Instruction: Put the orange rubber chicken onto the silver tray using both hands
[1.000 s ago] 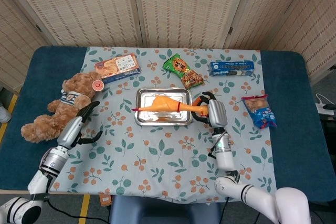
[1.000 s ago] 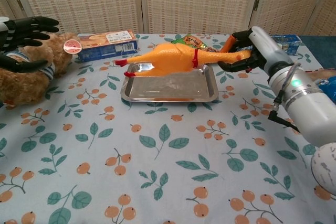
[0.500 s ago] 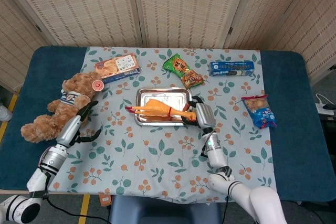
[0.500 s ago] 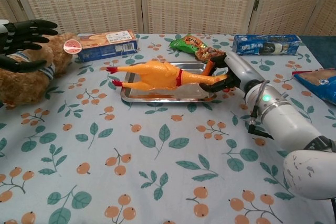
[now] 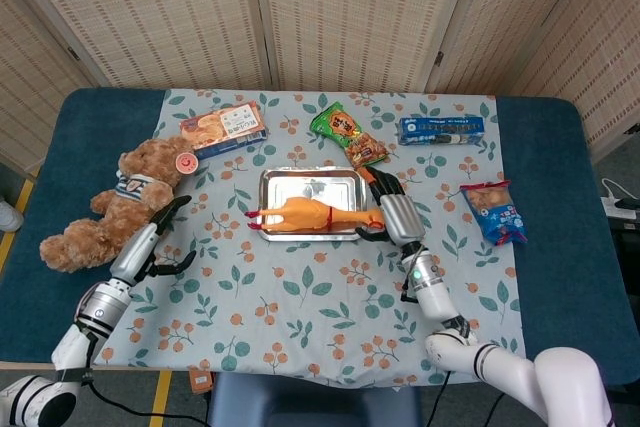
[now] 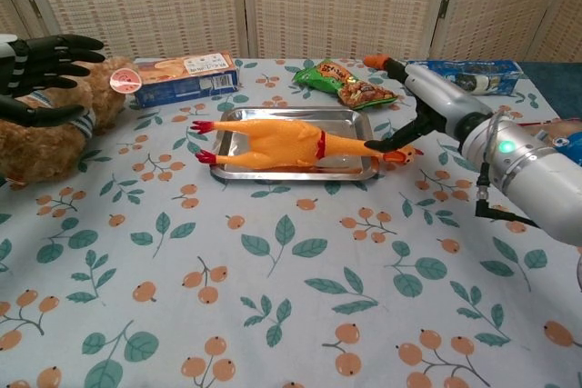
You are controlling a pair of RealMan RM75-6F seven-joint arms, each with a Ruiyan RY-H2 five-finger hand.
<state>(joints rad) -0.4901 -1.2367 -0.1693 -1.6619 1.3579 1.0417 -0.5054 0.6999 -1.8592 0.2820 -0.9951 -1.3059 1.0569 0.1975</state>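
Grey and black, my right hand (image 6: pixel 426 106) hangs with fingers spread over the chicken's (image 6: pixel 282 144) head end, one fingertip reaching down just beside the neck; I cannot tell if it touches. My left hand (image 6: pixel 36 65) is spread open, holding nothing, just in front of the teddy bear (image 5: pixel 105 209). One chicken lies lengthwise on the tray (image 6: pixel 350 117), red feet jutting past the left rim, head past the right. The chest view shows the open gap between my right fingers; the head view (image 5: pixel 392 215) shows it too, and the whole bear and the blue table (image 5: pixel 560 177). Four snack packs: an orange box (image 5: pixel 224 127), a green bag (image 5: pixel 347 134), a blue packet (image 5: pixel 441 129), a blue-red bag (image 5: pixel 493 211). Their print is too small to read.
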